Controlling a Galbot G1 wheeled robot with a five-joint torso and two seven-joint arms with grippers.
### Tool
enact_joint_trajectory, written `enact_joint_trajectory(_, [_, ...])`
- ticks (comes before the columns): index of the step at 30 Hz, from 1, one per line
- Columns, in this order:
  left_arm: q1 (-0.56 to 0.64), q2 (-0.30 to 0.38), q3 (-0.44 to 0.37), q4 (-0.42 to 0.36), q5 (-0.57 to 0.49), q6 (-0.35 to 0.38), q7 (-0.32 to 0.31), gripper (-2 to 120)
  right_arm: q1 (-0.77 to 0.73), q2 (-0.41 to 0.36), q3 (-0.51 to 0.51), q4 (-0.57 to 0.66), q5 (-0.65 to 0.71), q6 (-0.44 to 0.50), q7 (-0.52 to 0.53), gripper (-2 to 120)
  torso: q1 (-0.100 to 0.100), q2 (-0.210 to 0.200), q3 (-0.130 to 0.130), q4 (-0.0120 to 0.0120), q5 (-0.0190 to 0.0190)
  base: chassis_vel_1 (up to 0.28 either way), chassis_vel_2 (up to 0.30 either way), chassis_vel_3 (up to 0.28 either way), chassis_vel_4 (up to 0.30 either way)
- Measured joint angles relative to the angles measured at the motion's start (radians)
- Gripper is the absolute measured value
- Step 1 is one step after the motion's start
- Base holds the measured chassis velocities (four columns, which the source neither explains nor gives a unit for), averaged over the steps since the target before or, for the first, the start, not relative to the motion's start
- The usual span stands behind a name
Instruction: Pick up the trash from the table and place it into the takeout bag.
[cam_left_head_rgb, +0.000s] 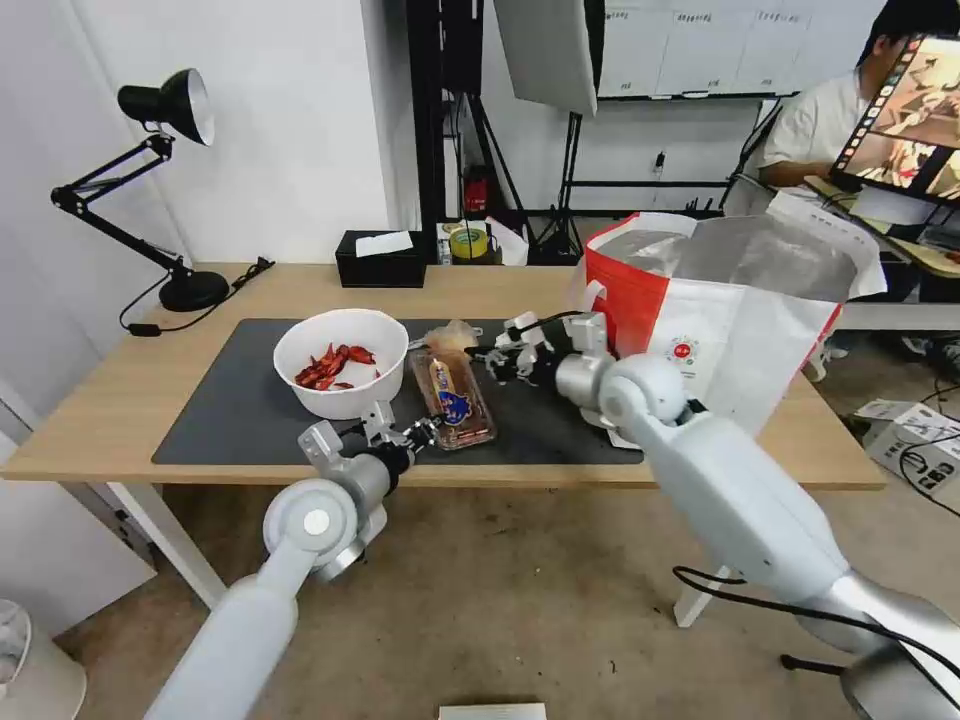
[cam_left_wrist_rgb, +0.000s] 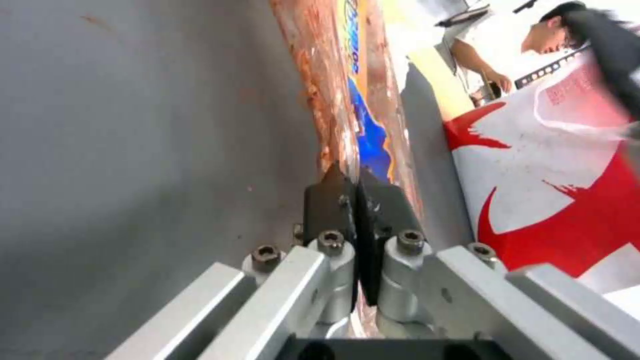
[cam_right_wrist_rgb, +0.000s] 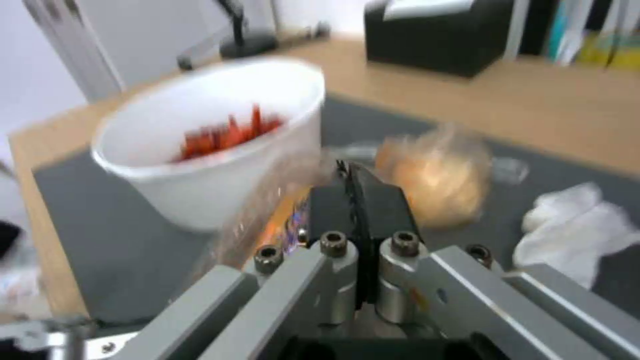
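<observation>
The left hand (cam_left_head_rgb: 428, 430) is pinched shut on the near rim of the clear hinged plastic tray (cam_left_head_rgb: 452, 397) lying right of the white bowl (cam_left_head_rgb: 341, 361) on the tabletop (cam_left_head_rgb: 120, 380), thin, light and likely flexing, while the right hand (cam_left_head_rgb: 497, 357), closed and empty, hovers at its far end

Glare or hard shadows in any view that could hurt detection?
Head view: even room light, no hard shadows on the dark grey mat; the white-and-red takeout bag shines pale on its silver foil lining. Left wrist view: background past the bag is washed out white; the left gripper, shut on the clear hinged plastic tray, is well lit. Right wrist view: white round bowl evenly lit.
</observation>
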Motion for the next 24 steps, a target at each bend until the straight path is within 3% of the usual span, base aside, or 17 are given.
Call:
enact_joint_trajectory(10, [0.005, 0.005, -0.003, -0.007, -0.002, 0.0, 0.003, 0, -0.111, -0.044, 0.041, 0.118, 0.029, 0.106, 0.044, 0, 0.0, 0.0, 0.0, 0.0, 0.0, 0.0, 0.0, 0.0, 0.0])
enact_joint_trajectory(14, [0.009, 0.007, -0.006, -0.019, -0.006, -0.001, 0.003, 0, -0.219, -0.078, 0.087, 0.21, 0.031, 0.173, 0.084, 0, 0.0, 0.0, 0.0, 0.0, 0.0001, 0.0, 0.0, 0.0, 0.0])
enact_joint_trajectory(21, [0.02, -0.001, -0.03, -0.059, -0.009, -0.01, 0.001, 0, -0.487, -0.19, 0.243, 0.411, -0.017, 0.273, 0.173, 0, 0.0, 0.0, 0.0, 0.0, -0.0003, 0.0, 0.0, 0.0, 0.0])
enact_joint_trajectory(24, [0.027, -0.001, -0.042, -0.069, -0.009, -0.01, 0.001, 0, -0.606, -0.197, 0.313, 0.463, -0.031, 0.284, 0.179, 0, 0.0, 0.0, 0.0, -0.0001, 0.0001, 0.0, 0.0, 0.0, 0.0])
